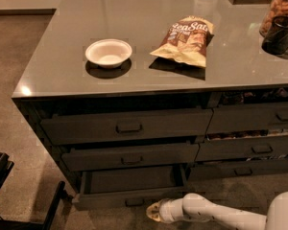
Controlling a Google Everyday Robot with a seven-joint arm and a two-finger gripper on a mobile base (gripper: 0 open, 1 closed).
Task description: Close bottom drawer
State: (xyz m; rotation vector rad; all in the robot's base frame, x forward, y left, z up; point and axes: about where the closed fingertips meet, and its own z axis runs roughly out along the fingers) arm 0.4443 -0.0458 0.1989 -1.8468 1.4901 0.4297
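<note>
The bottom drawer is the lowest wide dark drawer on the left of the cabinet. It stands pulled out, and its inside shows as a dark hollow behind its slim front with a small centre pull. My gripper is at the end of my white arm, low at the bottom of the view. It sits just right of the drawer's pull, close in front of the drawer front. I cannot tell if it touches the front.
Two taller wide drawers sit above, slightly open. Narrower drawers are to the right. On the counter are a white bowl, a chip bag and jars. A black chair part stands at the lower left.
</note>
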